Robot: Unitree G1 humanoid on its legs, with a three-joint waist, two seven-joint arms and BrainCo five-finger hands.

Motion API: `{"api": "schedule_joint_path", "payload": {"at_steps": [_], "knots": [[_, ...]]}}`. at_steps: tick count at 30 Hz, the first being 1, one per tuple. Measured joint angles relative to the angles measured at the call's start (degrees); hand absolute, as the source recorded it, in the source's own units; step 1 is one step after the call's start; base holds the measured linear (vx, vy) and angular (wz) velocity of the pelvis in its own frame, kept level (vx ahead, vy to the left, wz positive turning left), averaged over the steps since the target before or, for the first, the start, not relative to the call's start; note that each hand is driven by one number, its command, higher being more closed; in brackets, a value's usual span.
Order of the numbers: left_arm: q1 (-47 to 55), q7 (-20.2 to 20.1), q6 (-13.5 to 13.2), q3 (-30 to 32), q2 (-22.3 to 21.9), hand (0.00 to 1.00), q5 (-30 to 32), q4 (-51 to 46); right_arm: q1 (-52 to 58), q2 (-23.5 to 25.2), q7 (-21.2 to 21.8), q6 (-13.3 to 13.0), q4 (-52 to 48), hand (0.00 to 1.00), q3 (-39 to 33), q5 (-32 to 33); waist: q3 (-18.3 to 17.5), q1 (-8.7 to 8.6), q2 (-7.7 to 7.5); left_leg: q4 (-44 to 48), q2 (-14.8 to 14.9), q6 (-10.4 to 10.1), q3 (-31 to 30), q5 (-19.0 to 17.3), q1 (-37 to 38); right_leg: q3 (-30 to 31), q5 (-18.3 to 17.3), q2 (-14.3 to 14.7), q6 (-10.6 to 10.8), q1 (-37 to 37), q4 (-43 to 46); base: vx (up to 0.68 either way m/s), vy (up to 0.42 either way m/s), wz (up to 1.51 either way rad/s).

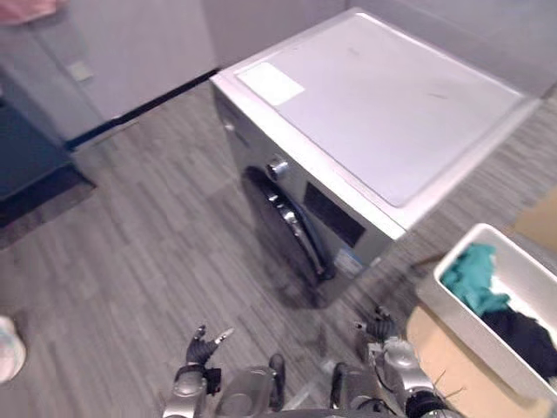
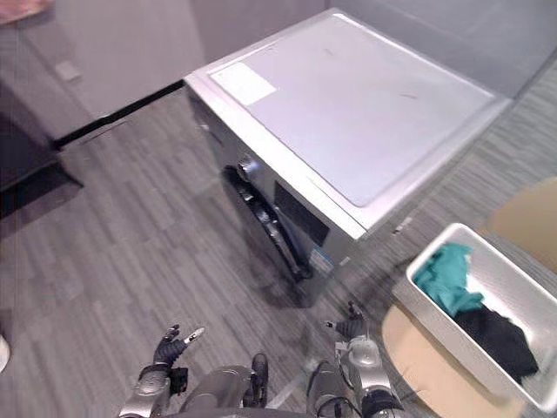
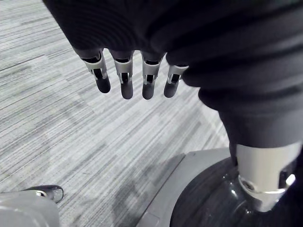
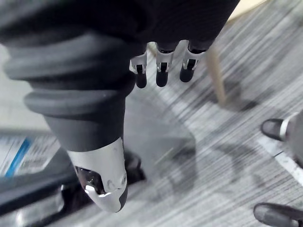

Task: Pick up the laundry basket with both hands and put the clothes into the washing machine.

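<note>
A white laundry basket stands on a low wooden surface at the lower right, holding a teal cloth and a black cloth. A silver front-loading washing machine stands ahead, its round dark door partly open. My left hand hangs low at the bottom left, its fingers straight and empty above the floor. At the bottom centre-right my right hand also hangs open, left of the basket and apart from it, with its fingers relaxed.
Grey striped carpet floor spreads to the left of the machine. A light wall with a dark skirting runs behind, and a dark cabinet stands at the far left. A tan wooden platform lies under the basket.
</note>
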Motion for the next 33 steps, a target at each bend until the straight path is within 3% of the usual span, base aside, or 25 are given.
{"api": "schedule_joint_path", "payload": {"at_steps": [4, 5, 9, 13, 16, 17, 20, 22, 25, 30, 33], "knots": [[0.7, 0.1, 0.1, -1.0, -1.0, 0.00, 0.0, 1.3, -0.9, 2.4, 1.1, -0.1, -3.1, 0.00, 3.1, -0.6, -0.2, 1.27, -0.11, -5.6, 0.9, -1.4, -3.8, 2.7, 4.5, -6.1, 0.8, 1.7, -1.0, 7.3, -5.2, 0.15, -0.166, 0.71], [0.8, 0.1, 0.1, -1.0, -1.0, 0.00, 0.1, 1.4, -1.2, 2.9, 1.2, -0.1, -3.6, 0.00, 3.7, -0.9, -0.2, 1.38, -0.12, -6.5, 1.1, -1.0, -4.2, 3.2, 5.2, -6.7, 0.8, 2.0, -1.1, 8.2, -5.6, 0.13, -0.167, 0.62], [0.8, 0.1, 0.0, -1.3, -1.1, 0.00, 0.3, 1.2, -3.1, 3.1, 1.2, -0.1, -4.4, 0.00, 4.1, -2.3, -0.5, 2.52, -0.06, -8.6, 1.2, -1.3, -5.0, 5.4, 5.5, -8.1, 0.8, 2.3, -1.1, 8.8, -5.7, 0.06, -0.099, 0.29], [0.8, 0.1, 0.0, -1.3, -1.1, 0.00, 0.3, 1.3, -4.2, 4.1, 0.6, 0.1, -7.5, 0.00, 3.8, -3.5, -0.5, 2.53, 0.13, -8.8, 1.2, -1.1, -5.1, 5.9, 5.2, -8.7, 1.0, 2.4, -1.2, 8.9, -5.9, 0.01, -0.031, 0.15], [0.7, 0.5, -0.1, -1.3, -1.4, 0.00, 0.3, 1.0, -7.9, 4.7, -2.0, 0.3, -8.3, 0.00, 2.7, -4.5, 0.0, 2.61, 1.35, -9.9, 1.2, -0.9, -5.0, 9.7, 2.4, -8.8, 3.6, 2.3, -1.6, 5.8, -6.2, -0.09, 0.004, 0.08], [0.7, 1.1, -0.3, -1.2, -1.8, 0.00, 0.3, 0.7, -9.9, 4.4, -3.3, 0.3, -8.3, 0.00, 2.0, -4.4, 0.6, 2.66, 2.43, -10.2, 1.2, -0.6, -5.1, 11.3, 1.1, -8.8, 4.8, 2.3, -1.7, 4.6, -6.2, -0.11, 0.038, 0.15], [0.7, 1.5, -1.0, -1.1, -2.4, 0.00, 0.0, 0.6, -14.9, 3.1, -5.3, 0.2, -8.3, 0.00, 1.2, -4.0, 1.9, 3.09, 4.83, -10.2, 1.1, -0.6, -5.3, 11.6, -0.6, -8.8, 5.0, 2.2, -1.7, 2.8, -5.5, -0.12, 0.037, 0.09], [0.0, 1.5, -1.1, -1.1, -2.7, 0.00, -0.2, 0.4, -19.9, 0.6, -5.5, -0.1, -8.2, 0.00, 2.0, -2.1, 2.8, 4.71, 6.10, -10.2, 1.0, -0.6, -5.8, 11.6, -3.3, -8.8, 4.2, 2.2, -2.8, 0.0, -5.4, -0.21, 0.039, -0.04], [-0.3, 1.5, -1.2, -1.1, -2.6, 0.00, -0.2, -1.6, -27.2, -2.6, -5.4, -0.1, -6.3, 0.00, 4.4, -0.8, 5.3, 5.61, 6.82, -12.1, 0.9, -0.6, -8.1, 11.5, -5.0, -9.6, 2.2, 1.7, -3.3, -3.3, -3.1, -0.28, 0.002, 0.12], [-0.3, 2.3, -1.2, -1.0, -1.3, 0.00, -1.2, -1.8, -31.7, -2.8, -7.7, 0.5, -2.9, 0.00, 5.4, 3.0, 6.2, 6.47, 5.84, -14.3, 0.6, -1.0, -10.1, 11.5, -7.0, -13.5, 1.2, 0.4, -2.9, -4.6, -0.6, -0.22, 0.004, 0.39], [-0.1, 2.5, -1.4, -1.2, -1.2, 0.00, -2.2, -5.7, -35.2, -2.0, -8.0, 0.6, -2.1, 0.00, 5.4, 6.9, 6.3, 7.97, 6.08, -14.3, -0.7, -1.8, -15.9, 12.0, -8.7, -19.0, 0.6, -0.8, -2.5, -4.6, 1.0, -0.10, -0.044, 0.69]]}}
